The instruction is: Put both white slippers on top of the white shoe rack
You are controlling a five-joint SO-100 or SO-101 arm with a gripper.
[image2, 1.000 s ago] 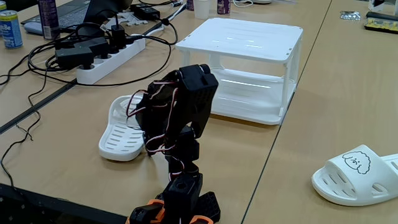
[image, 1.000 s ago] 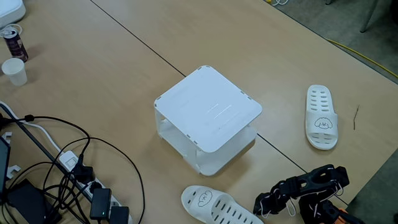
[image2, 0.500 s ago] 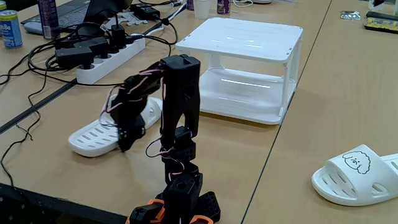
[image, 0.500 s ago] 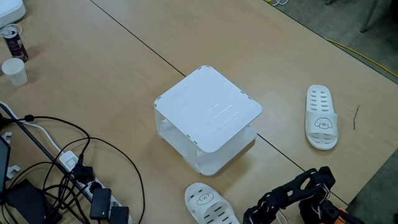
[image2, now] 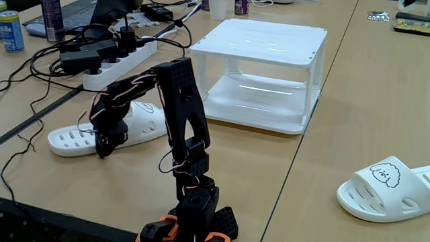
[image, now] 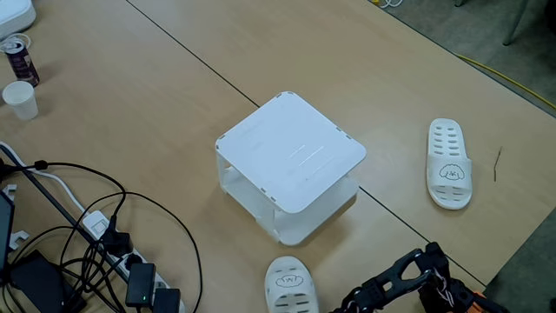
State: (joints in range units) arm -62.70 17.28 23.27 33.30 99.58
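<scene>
Slippers lie apart — one (image2: 107, 131) by the closed jaws (image2: 104, 142) beside the rack (image2: 269, 50), bare tabletop around.

Pale wood-look surface (image: 156, 104) is running across a fixed view, dark seams crossing it diagonally. Grey carpeted floor (image: 486, 35) is showing at far right, a yellow cable (image: 508, 78) trailing over it. At near left, black cables (image: 113, 226) are tangling around a power strip (image: 139, 278). A white paper cup (image: 19, 98) and a drink can (image: 17, 57) are standing at far left. Even, soft light is falling, casting faint shadows.
</scene>
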